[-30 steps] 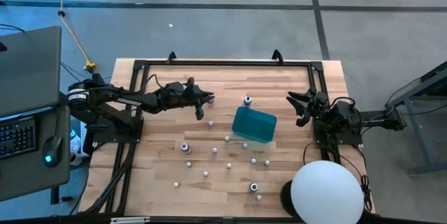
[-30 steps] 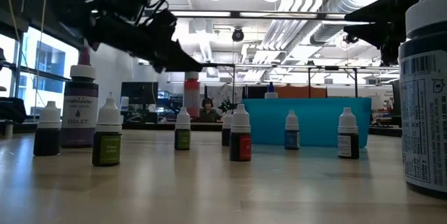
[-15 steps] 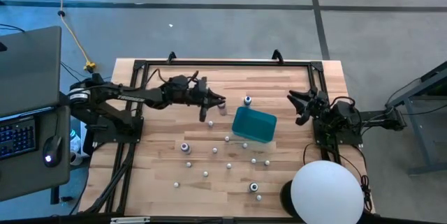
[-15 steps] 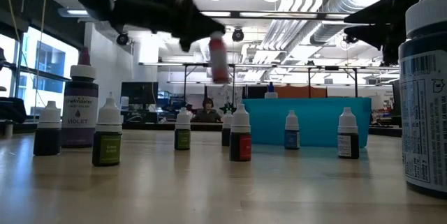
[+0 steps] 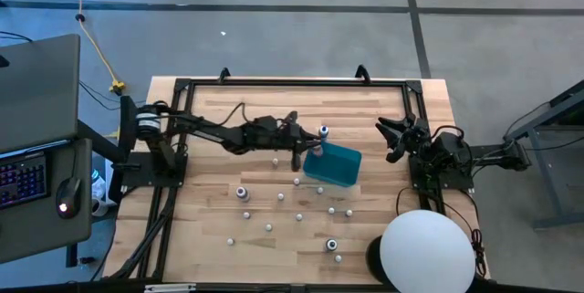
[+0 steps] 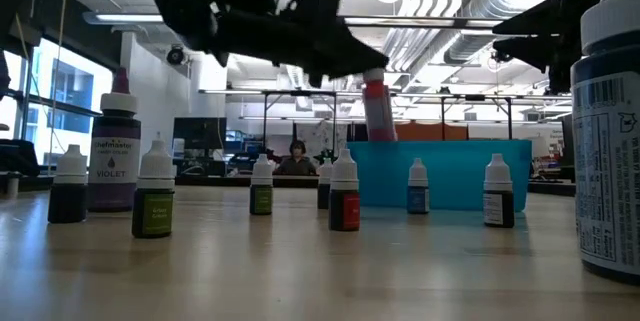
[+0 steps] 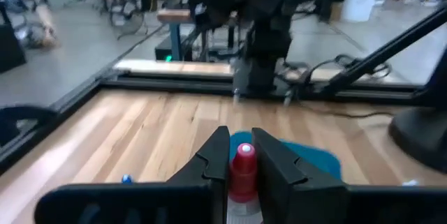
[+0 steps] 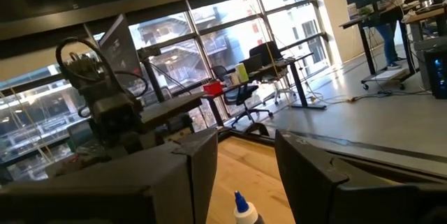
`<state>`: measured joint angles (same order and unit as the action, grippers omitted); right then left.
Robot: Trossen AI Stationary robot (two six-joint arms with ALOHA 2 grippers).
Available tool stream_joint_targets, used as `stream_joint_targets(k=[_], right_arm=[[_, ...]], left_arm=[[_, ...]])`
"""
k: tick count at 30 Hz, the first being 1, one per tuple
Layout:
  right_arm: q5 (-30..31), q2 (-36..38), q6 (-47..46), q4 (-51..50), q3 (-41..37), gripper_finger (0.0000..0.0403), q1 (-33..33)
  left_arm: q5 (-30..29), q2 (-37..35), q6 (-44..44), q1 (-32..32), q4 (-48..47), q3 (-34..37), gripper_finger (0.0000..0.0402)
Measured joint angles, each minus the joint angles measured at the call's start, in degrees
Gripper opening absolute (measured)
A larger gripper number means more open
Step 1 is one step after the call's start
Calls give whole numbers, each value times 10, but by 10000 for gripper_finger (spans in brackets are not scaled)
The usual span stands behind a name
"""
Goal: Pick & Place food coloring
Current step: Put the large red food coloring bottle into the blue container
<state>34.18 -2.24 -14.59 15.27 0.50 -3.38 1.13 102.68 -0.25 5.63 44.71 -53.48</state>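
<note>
Near the low cam we've got whitish-capped food coloring bottles (image 6: 153, 198) standing on the table (image 5: 210, 220), plus a taller violet bottle (image 6: 116, 156). These are untouched, still to pick.

Mid-table: our left gripper (image 5: 297, 150) is pinching a red-capped bottle (image 6: 378, 111), jaws nearly shut on its cap. The bottle's long axis is roughly upright, cap up per the left wrist view (image 7: 243, 168). It hangs in the air at the near-left edge of the teal box (image 5: 333, 163), w/ the box lying just ahead of the fingers. So the coming move, we reckon, is a short carry fwd over the rim, then down and release.

Farther right: our right gripper (image 5: 394, 138) waits by the table's right edge, fingers spread, holding nothing. A blue-tipped bottle (image 5: 323, 132) stands just behind the box. Left arm is clearly nearer the box.
</note>
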Motion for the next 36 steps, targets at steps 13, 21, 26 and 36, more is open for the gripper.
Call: stream_joint_targets(k=[13,21,26,36], right_arm=[[-2,0,-6,-2,0,138,0],[-2,0,-6,-3,0,138,0],[-2,0,-6,-3,0,138,0],[-4,0,-34,-21,0,138,0]], left_arm=[[-96,74,3,9,-23,-28,38],[-99,74,34,16,-23,-28,40],[-111,74,35,15,-25,-28,66],[-186,71,74,15,-31,-28,130]])
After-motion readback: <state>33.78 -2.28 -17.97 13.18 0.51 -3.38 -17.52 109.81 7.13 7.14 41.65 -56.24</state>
